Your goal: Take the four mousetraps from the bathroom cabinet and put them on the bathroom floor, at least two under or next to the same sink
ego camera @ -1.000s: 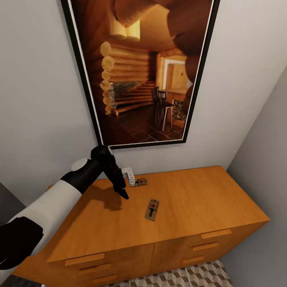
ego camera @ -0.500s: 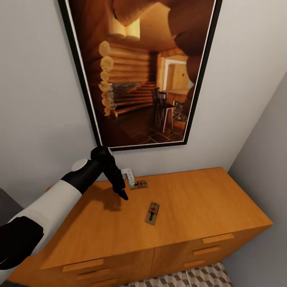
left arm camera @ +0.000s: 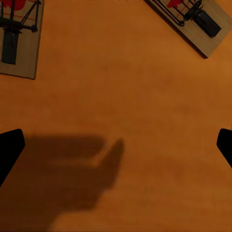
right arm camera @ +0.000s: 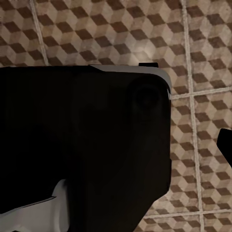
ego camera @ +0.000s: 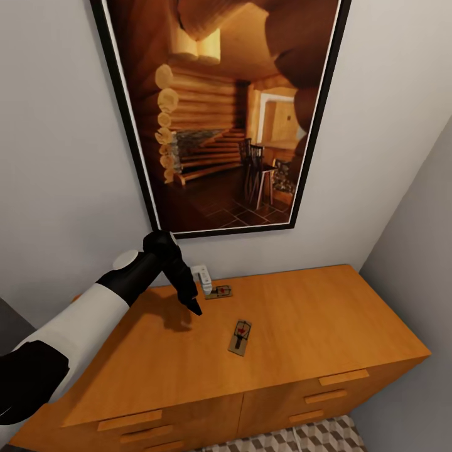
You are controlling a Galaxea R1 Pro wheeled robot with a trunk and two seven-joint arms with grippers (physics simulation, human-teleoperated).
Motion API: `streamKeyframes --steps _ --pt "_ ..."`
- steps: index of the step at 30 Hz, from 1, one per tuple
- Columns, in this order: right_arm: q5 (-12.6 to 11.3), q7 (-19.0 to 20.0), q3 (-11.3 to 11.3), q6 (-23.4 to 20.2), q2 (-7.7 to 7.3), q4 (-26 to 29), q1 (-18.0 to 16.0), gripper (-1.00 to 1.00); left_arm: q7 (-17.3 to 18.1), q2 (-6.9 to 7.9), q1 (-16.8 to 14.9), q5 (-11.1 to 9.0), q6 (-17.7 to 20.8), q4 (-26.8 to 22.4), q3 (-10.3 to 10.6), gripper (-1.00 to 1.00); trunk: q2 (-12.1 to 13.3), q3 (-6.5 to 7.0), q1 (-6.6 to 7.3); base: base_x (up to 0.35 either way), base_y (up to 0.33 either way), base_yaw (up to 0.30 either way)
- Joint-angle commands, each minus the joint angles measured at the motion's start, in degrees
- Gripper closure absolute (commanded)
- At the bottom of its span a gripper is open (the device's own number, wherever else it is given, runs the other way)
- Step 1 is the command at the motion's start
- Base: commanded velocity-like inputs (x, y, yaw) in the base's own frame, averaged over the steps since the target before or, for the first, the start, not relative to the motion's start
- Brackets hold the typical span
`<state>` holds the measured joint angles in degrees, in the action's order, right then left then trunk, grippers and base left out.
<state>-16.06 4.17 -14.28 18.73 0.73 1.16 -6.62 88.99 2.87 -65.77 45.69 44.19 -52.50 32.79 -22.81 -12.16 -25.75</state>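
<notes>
Two mousetraps lie on the flat top of the orange-brown cabinet (ego camera: 314, 320): one near the middle (ego camera: 240, 337), one by the back wall (ego camera: 220, 292). My left gripper (ego camera: 192, 306) hangs just above the cabinet top, left of both traps, pointing down. In the left wrist view its fingertips (left arm camera: 9, 150) stand wide apart at the picture's edges, open and empty, and both mousetraps (left arm camera: 17, 43) (left arm camera: 195, 21) lie beyond them. In the right wrist view one fingertip (right arm camera: 225, 143) stands far out at the side over the cube-patterned bathroom floor (right arm camera: 203, 58). The sink is out of view.
A large framed picture of a log cabin (ego camera: 226, 113) hangs on the wall above the cabinet. A small white part of my left gripper shows beside the rear trap. A grey wall (ego camera: 414, 238) closes in on the right. A black robot part (right arm camera: 82, 145) blocks much of the right wrist view.
The head view has shifted slightly, so the camera moved. The left arm keeps its place in the view, but both mousetraps have shifted slightly in it.
</notes>
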Motion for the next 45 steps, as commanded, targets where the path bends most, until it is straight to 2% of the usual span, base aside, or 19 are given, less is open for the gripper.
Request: streamKeyframes --steps 1,2,5,6,7,12,15,34,36,41,45 --pt "-0.63 0.3 -0.31 0.25 0.03 -0.1 -0.06 -1.0 0.48 0.04 -0.06 0.44 0.62 -0.07 0.1 -1.0 -0.11 -0.11 -0.03 0.0 0.0 0.0" --pt "-0.63 0.3 -0.31 0.25 0.04 -0.1 -0.06 -1.0 0.4 0.03 -0.06 0.44 0.62 -0.07 0.1 -1.0 -0.11 -0.11 -0.03 0.0 0.0 0.0" --pt "-0.64 0.29 -0.31 0.25 0.12 -0.1 -0.06 -1.0 -4.17 -0.02 -0.06 0.38 0.66 -0.08 0.09 -1.0 -0.11 -0.11 -0.03 0.0 0.0 0.0" --pt "-0.63 0.3 -0.31 0.25 0.12 -0.1 -0.06 -1.0 -9.07 -0.45 -0.06 0.2 0.7 -0.03 0.04 -1.0 -0.11 -0.11 -0.03 0.0 0.0 0.0" --pt "-0.64 0.3 -0.31 0.25 0.1 -0.1 -0.06 -1.0 -10.12 -0.87 -0.06 0.16 0.71 0.02 0.02 -1.0 -0.11 -0.11 -0.03 0.0 0.0 0.0" --pt "-0.61 0.29 -0.31 0.25 0.07 -0.1 -0.06 -1.0 -12.04 -2.62 -0.06 0.11 0.72 0.48 0.0 -1.0 -0.11 -0.11 -0.03 0.0 0.0 0.0" --pt "-0.62 0.3 -0.31 0.25 0.06 -0.1 -0.06 -1.0 -12.27 -3.12 -0.06 0.1 0.72 0.66 0.0 -1.0 -0.11 -0.11 -0.03 0.0 0.0 0.0" --pt "-0.64 0.3 -0.31 0.25 0.06 -0.1 -0.06 -1.0 -12.5 -3.31 0.03 0.24 0.68 2.04 -0.03 -1.0 -0.11 -0.11 -0.03 0.0 0.0 0.0" --pt "-0.62 0.3 -0.31 0.25 0.06 -0.1 -0.06 -1.0 -13.35 -3.31 0.03 0.26 0.7 2.0 -0.06 -1.0 -0.11 -0.11 -0.03 0.0 0.0 0.0" --pt "-0.64 0.31 -0.31 0.25 0.06 -0.1 -0.06 -1.0 -20.73 -3.39 0.03 0.05 0.72 2.0 -0.04 -1.0 -0.11 -0.11 -0.03 0.0 0.0 0.0" --pt "-0.61 0.31 -0.31 0.25 0.06 -0.1 -0.06 -1.0 -22.44 -3.58 0.03 -0.04 0.72 2.04 -0.03 -1.0 -0.11 -0.11 -0.03 0.0 0.0 0.0"
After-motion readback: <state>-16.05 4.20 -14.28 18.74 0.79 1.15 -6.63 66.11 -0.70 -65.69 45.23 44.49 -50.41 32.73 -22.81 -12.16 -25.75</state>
